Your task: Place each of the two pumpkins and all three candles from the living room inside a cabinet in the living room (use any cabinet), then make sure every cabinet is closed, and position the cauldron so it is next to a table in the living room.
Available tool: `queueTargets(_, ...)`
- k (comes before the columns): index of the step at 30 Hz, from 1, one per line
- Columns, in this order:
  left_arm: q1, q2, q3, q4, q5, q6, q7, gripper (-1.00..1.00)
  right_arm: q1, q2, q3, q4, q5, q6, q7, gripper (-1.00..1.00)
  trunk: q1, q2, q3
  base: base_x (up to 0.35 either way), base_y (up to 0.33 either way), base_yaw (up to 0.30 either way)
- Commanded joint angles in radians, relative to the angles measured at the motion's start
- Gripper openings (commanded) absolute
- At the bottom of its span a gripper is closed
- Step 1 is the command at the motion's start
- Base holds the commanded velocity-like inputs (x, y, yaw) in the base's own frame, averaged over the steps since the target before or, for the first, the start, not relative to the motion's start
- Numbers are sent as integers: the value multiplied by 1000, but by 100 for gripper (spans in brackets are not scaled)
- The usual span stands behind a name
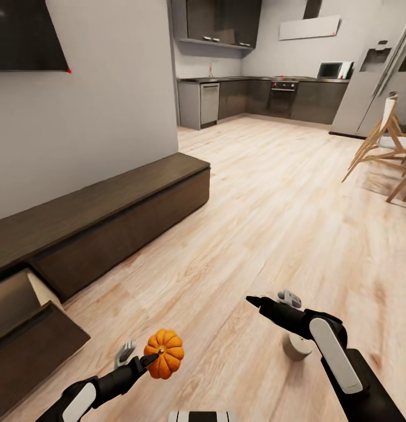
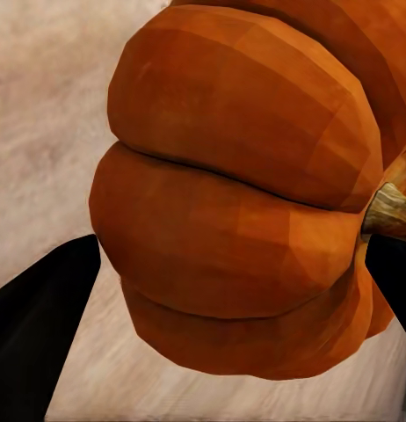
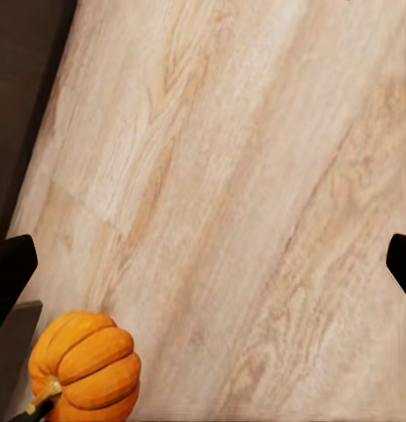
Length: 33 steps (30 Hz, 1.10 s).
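An orange ribbed pumpkin (image 1: 165, 354) hangs just above the wood floor, and my left gripper (image 1: 142, 355) is shut on it. In the left wrist view the pumpkin (image 2: 229, 202) is very close, with a black finger (image 2: 36, 325) on either side. The same pumpkin (image 3: 84, 365) shows in the right wrist view. My right gripper (image 1: 270, 299) hovers over the floor, open, its fingertips (image 3: 10, 272) far apart and nothing between them. A beige candle (image 1: 296, 347) stands on the floor, partly hidden under my right arm. The long dark-brown cabinet (image 1: 109, 217) runs along the wall at left, with one drawer (image 1: 33, 328) pulled open beside my left arm.
Light wood floor (image 1: 267, 193) stretches ahead to a dark-grey kitchen (image 1: 267, 97) at the back. Wooden chairs (image 1: 385, 140) stand at the right and a fridge (image 1: 372, 76) behind them. A dark screen (image 1: 27, 35) hangs on the wall above the cabinet.
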Motion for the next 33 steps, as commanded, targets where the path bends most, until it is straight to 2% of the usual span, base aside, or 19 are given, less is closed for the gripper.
queueTargets(1, 0, 1, -4, -1, 11, 6, 1, -100, -1, -1, 2, -1, -11, 1, -10, 100, -1, 0, -1, -120, 22, -294)
queueTargets(33, 0, 6, -4, -1, 14, 6, 1, -100, -1, -1, 2, 9, -19, 1, -9, 100, -1, 0, -1, -43, -8, -297)
